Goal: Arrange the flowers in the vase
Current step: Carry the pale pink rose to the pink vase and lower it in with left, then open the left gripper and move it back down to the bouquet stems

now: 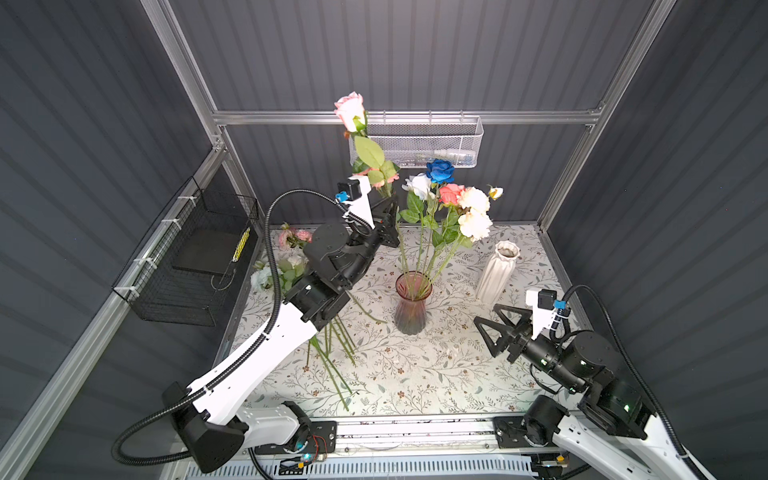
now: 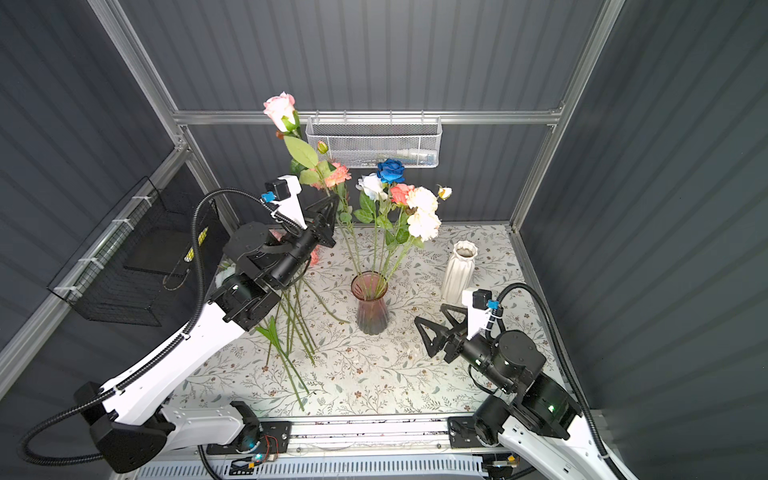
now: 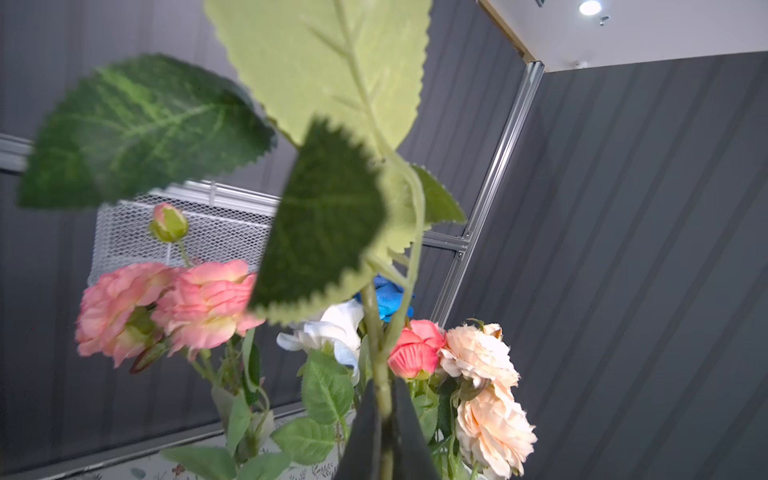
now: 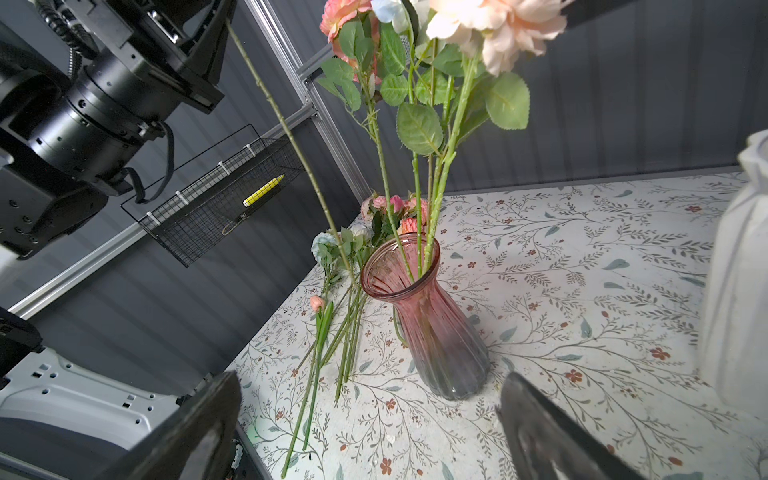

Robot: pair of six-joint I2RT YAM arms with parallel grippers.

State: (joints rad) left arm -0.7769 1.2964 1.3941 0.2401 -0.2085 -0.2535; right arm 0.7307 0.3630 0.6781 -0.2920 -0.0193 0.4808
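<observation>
Loose flowers lie on the desk beneath the left arm. The left pincer is clamped on the stem of a pink rose. The bloom stands above it, and the stem's end is at the rim of the vase. The right pincer, spread wide and empty, hovers right of the vase.

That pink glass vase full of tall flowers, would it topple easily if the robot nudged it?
Probably tippy: the pink glass vase is tall with a narrow waist, and its flowers rise high and lean to one side. Its wider base likely steadies it somewhat. Being glass, it looks smooth and would likely break if it fell.
</observation>
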